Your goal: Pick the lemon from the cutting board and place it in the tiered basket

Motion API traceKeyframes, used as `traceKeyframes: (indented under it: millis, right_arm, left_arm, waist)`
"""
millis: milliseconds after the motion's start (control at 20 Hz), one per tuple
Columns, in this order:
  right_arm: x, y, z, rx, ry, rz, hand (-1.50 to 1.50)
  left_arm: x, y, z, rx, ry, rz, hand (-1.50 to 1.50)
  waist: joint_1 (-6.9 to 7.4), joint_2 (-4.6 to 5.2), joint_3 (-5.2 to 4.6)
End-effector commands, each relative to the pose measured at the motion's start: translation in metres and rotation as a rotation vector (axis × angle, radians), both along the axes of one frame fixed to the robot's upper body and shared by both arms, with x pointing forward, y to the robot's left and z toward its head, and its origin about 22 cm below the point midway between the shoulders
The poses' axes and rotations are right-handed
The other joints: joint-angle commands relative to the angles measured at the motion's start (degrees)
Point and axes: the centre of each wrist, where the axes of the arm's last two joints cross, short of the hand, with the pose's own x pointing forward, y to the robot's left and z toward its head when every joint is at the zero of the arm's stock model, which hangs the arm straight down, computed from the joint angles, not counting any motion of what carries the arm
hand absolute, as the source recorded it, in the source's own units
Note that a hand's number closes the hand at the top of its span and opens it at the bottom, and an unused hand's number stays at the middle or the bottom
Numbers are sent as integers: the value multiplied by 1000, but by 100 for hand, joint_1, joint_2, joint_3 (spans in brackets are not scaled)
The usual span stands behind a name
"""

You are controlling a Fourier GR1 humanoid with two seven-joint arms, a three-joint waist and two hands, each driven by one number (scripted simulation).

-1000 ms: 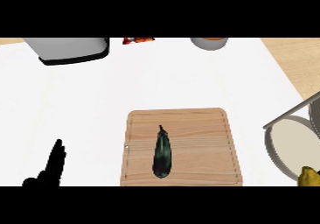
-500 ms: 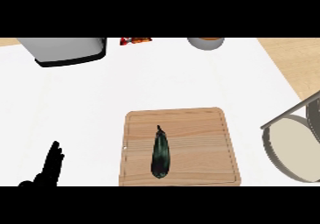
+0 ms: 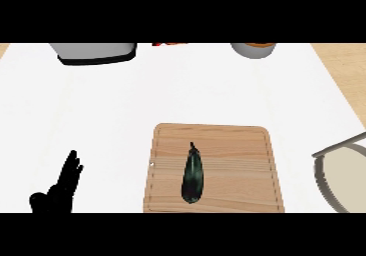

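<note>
White counter (image 3: 215, 85) | dark long vegetable (image 3: 192, 174) on cutting board (image 3: 238, 150) | basket (image 3: 347, 172) cut off — left hand (image 3: 62, 187) open, empty

Brightness: bright and even across the white counter (image 3: 178, 85).
Shadows: faint; the cutting board (image 3: 230, 150) casts almost none, a thin dark line under the grey appliance (image 3: 94, 52) at upper left.
Glare: slight sheen along the dark eggplant (image 3: 192, 175).
Focus: soft throughout.
</note>
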Motion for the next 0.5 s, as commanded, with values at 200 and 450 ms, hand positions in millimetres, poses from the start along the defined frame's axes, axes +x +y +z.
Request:
traceKeyframes:
  millis: [200,450]
  right_arm:
    - [-20,-32,61,26,5,-102,150]
    - [5,-30,67,54,31,-58,150]
  left_arm:
    - [40,-13,1,7,-6,-79,0]
    - [50,-10,-4,27,-26,-79,0]
  waist:
    - [479,114,-5]
    - [550,126,-4]
